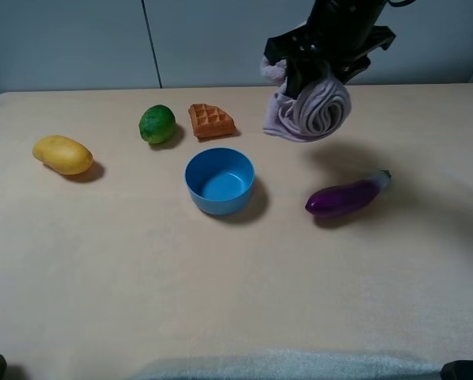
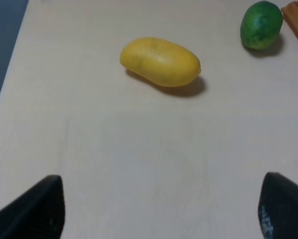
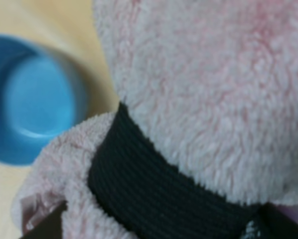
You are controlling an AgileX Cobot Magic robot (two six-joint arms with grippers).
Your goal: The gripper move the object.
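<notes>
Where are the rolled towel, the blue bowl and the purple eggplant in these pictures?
rolled towel (image 1: 323, 108): high camera view, spiral end of the roll.
blue bowl (image 1: 219, 206): high camera view, front outer wall.
purple eggplant (image 1: 343, 198): high camera view, middle of its glossy body.

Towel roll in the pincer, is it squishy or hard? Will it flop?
Probably squishy: the towel roll looks fluffy. It may sag a bit, since a loose flap hangs down beside the right pincer. The black band likely holds it rolled.
</notes>
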